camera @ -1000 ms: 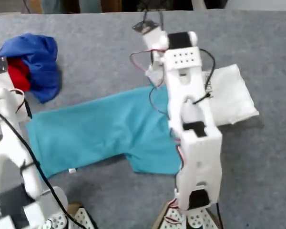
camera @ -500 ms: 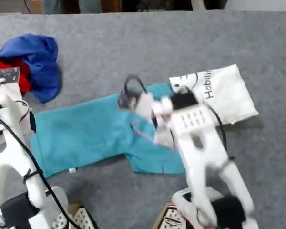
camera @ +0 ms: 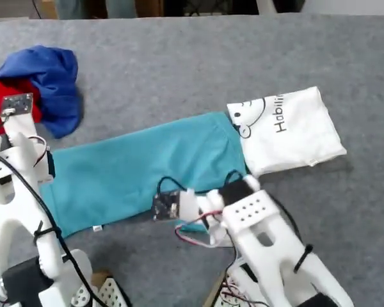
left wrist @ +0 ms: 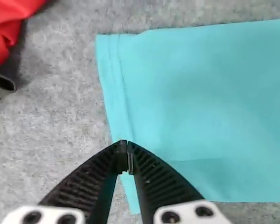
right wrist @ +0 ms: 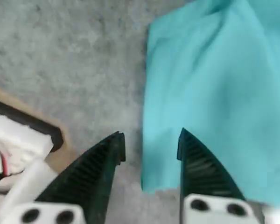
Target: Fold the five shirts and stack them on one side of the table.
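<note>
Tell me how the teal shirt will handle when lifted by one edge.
The teal shirt is likely floppy: it lies flat with soft folds. Probably light, being thin cloth. Pushed, it may bunch on the fuzzy grey table.

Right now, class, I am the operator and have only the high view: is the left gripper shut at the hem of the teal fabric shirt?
Observer: Yes. The left wrist view shows the left gripper shut, its tips meeting over the stitched hem of the flat teal fabric shirt. I cannot tell whether it has pinched any cloth.
Operator: And the right gripper?
Observer: The right gripper is open and straddles the shirt's edge. One finger is over teal cloth and the other is over the grey felt table.
</note>
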`<state>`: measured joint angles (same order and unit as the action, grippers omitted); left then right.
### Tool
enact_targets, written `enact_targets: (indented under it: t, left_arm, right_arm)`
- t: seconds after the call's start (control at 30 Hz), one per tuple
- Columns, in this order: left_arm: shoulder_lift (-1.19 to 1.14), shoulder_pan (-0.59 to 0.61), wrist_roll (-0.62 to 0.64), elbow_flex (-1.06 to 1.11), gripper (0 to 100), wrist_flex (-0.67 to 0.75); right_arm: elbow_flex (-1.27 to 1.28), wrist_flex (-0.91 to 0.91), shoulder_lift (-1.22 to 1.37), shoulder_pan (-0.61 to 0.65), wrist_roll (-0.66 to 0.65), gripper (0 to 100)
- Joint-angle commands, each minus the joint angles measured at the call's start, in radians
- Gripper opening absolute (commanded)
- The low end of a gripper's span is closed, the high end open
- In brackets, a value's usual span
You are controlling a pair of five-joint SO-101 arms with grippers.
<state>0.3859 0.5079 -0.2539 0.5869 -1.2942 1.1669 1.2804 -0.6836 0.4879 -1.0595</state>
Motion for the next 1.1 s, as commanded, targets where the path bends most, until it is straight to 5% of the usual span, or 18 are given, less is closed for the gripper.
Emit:
enact_targets:
  t: [0.0,0.3,0.47,0.6,1.07]
  left_arm:
    - [0.032,-0.035,0.008,0.001,3,0.006]
    - [0.032,-0.054,0.008,0.001,3,0.006]
    - [0.032,-0.051,0.008,0.002,3,0.0]
    - [0.032,-0.056,0.008,0.01,3,-0.071]
    - [0.043,-0.054,0.008,0.101,3,-0.069]
  right_arm:
    - [0.099,-0.141,-0.016,0.015,0.012,19.8]
    - [0.242,-0.285,-0.016,0.012,0.012,19.4]
    - [0.259,-0.293,-0.015,0.011,0.014,1.1]
    - [0.242,-0.293,-0.016,-0.043,0.014,3.3]
    - [-0.285,0.044,0.047,-0.117,0.011,1.3]
